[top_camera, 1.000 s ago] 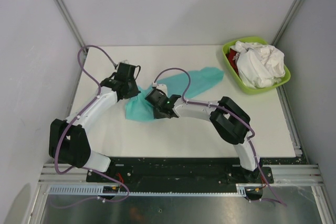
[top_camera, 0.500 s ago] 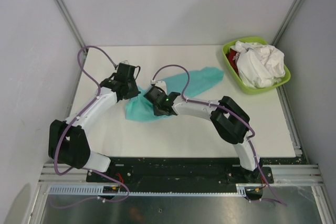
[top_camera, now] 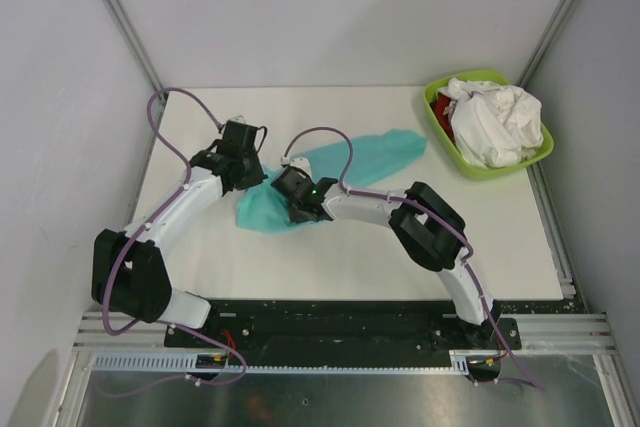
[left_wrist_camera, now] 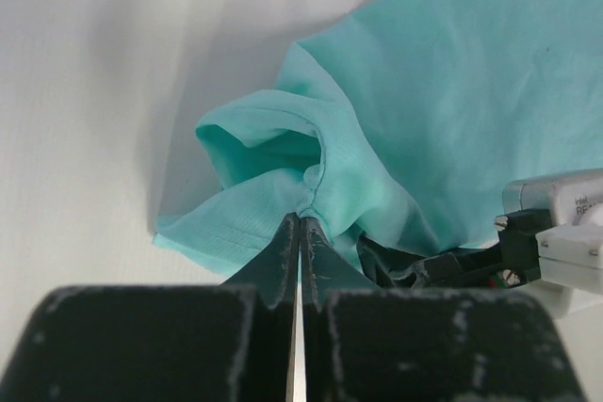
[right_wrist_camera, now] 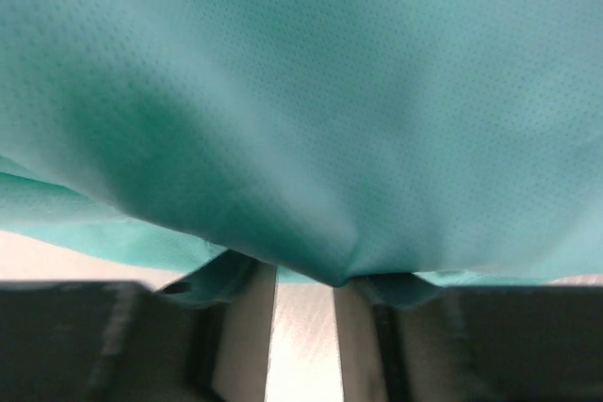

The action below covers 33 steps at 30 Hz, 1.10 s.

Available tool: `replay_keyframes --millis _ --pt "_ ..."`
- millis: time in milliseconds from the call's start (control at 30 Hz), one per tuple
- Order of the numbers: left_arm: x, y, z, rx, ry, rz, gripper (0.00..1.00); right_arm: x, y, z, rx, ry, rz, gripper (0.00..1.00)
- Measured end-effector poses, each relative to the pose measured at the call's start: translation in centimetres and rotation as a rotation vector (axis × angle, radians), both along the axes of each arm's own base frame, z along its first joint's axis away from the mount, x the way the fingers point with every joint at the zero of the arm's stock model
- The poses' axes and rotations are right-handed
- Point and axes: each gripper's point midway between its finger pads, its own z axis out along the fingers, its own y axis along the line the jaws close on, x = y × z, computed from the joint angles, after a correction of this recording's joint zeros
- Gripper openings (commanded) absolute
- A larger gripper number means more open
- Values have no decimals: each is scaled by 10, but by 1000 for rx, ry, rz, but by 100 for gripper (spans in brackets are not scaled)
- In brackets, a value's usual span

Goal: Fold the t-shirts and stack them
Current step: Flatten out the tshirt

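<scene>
A teal t-shirt (top_camera: 375, 152) lies stretched across the middle of the table, bunched at its near-left end. My left gripper (top_camera: 260, 183) is shut on a gathered hem fold of it (left_wrist_camera: 301, 216). My right gripper (top_camera: 282, 197) sits close beside it at the same end and shows in the left wrist view (left_wrist_camera: 377, 256). In the right wrist view the teal cloth (right_wrist_camera: 301, 91) drapes over the fingers, hides their tips and gathers to a pinched point between them. White shirts (top_camera: 495, 122) and a red one (top_camera: 443, 107) lie piled in the basin.
A lime-green plastic basin (top_camera: 437, 125) stands at the table's far right corner. Grey walls and metal frame posts close in the left, back and right. Purple cables loop above both wrists.
My right gripper has shifted a little left and away from the near edge, toward the left gripper. The shirt's bunched near-left end moved with it. The left gripper has barely moved.
</scene>
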Motion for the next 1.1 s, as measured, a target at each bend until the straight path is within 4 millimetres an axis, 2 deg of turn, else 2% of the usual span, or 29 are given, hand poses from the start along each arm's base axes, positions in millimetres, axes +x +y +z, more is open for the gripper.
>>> replay_keyframes --millis 200,367,500,700,867,933,1000,1100 --pt "0 0 0 3 0 -3 0 2 -2 -1 -10 -3 -5 2" --pt "0 0 0 4 1 -6 0 3 -8 1 -34 -11 -18 0" --pt "0 0 -1 5 1 -7 0 4 -13 15 -42 -25 -28 0" --pt "-1 -1 -1 5 4 -24 0 10 -22 69 9 -83 -46 0" --pt "-4 -10 -1 -20 13 -87 2 19 -40 120 62 -140 -85 0" --pt "-5 -20 1 -47 11 -138 11 24 -53 137 74 -159 -113 0" --pt "-6 -31 4 -74 6 -193 24 32 -72 155 89 -182 -154 0" --pt "-7 -54 13 -121 -17 -287 38 44 -120 175 104 -204 -241 0"
